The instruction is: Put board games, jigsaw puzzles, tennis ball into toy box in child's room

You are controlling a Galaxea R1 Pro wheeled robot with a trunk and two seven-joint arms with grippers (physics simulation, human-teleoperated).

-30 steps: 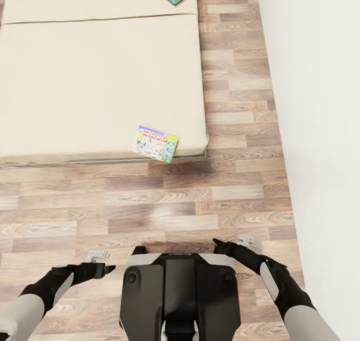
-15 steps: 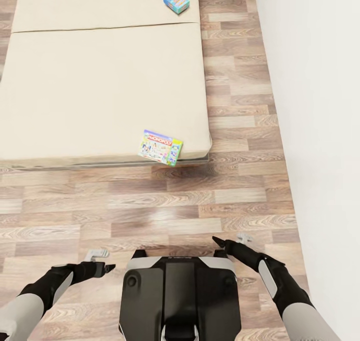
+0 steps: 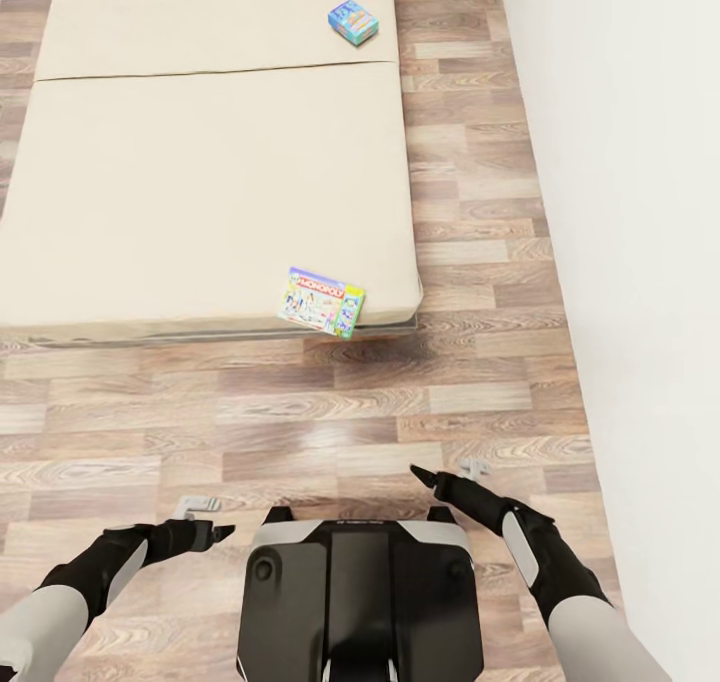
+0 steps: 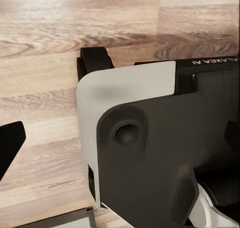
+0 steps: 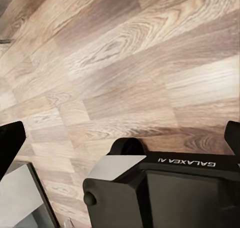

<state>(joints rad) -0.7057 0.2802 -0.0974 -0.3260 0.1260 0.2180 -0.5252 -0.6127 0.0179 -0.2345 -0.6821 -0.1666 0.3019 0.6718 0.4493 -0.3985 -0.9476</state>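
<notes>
From the head, a Monopoly board game (image 3: 321,302) lies at the bed (image 3: 200,182) corner, well ahead of both grippers; a blue board game (image 3: 353,22) sits farther up. Left gripper (image 3: 208,534) and right gripper (image 3: 428,480) hover over plank floor (image 3: 300,412) beside a white wall (image 3: 630,212). Wrist views show finger tips at opposite edges, apparently spread wide.

- trunk (image 3: 360,602) — black panels, light-grey rounded shoulders, round black knob (image 4: 129,133), white "GALAXEA AI" lettering (image 5: 186,162)
- arms — black forearm (image 3: 530,547) with grey inset, light-grey upper sleeves
- grippers: black, pointed fingers (image 3: 425,478)
</notes>
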